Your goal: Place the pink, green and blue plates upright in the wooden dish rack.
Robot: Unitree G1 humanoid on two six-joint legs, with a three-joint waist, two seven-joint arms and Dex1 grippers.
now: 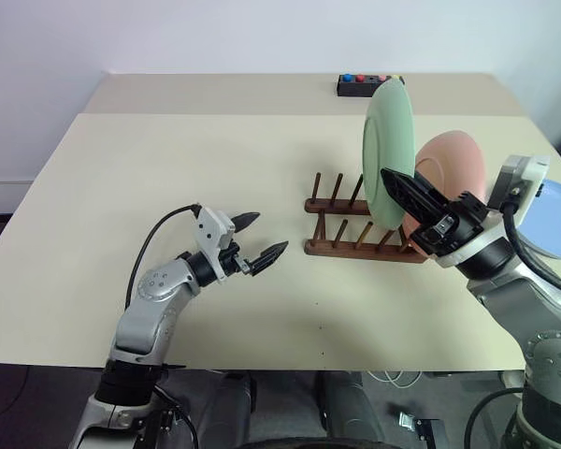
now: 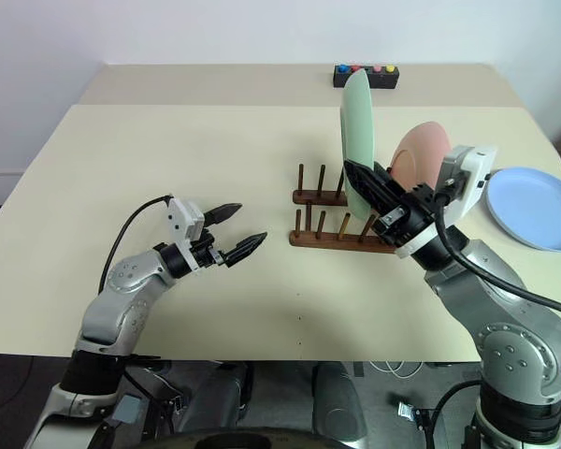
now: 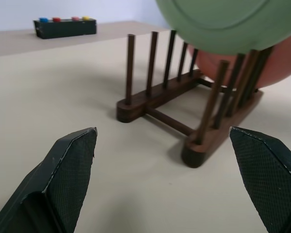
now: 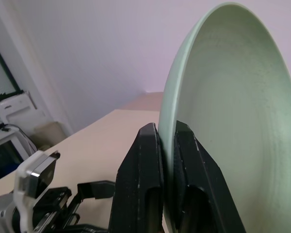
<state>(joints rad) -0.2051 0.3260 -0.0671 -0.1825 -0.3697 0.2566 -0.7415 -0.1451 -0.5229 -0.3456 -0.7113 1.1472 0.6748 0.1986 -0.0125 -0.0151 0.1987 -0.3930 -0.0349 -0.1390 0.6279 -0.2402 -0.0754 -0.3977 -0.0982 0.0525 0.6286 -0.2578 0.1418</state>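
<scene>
— Right gripper (image 4: 167,145): what does it hold?
— Its two black fingers are pinched on the rim of the green plate (image 1: 388,150), which stands on edge above the wooden dish rack (image 1: 365,229), over its right-hand half.

— And the left gripper (image 1: 259,237)?
— Jaws spread wide, holding nothing, hovering over bare table just left of the rack and pointing towards it.

— Where are the other plates?
— The pink plate (image 1: 453,173) stands upright among the pegs at the rack's right end, just behind the green one. The blue plate (image 2: 535,206) lies flat on the table, right of the rack, near the right edge.

— The surface?
— A pale beige table (image 1: 168,159) with a seam running across its far part; a small black box with coloured buttons (image 1: 369,85) sits beyond the seam, behind the rack.

— The room?
— A plain white wall (image 1: 262,33) rises behind the table
</scene>
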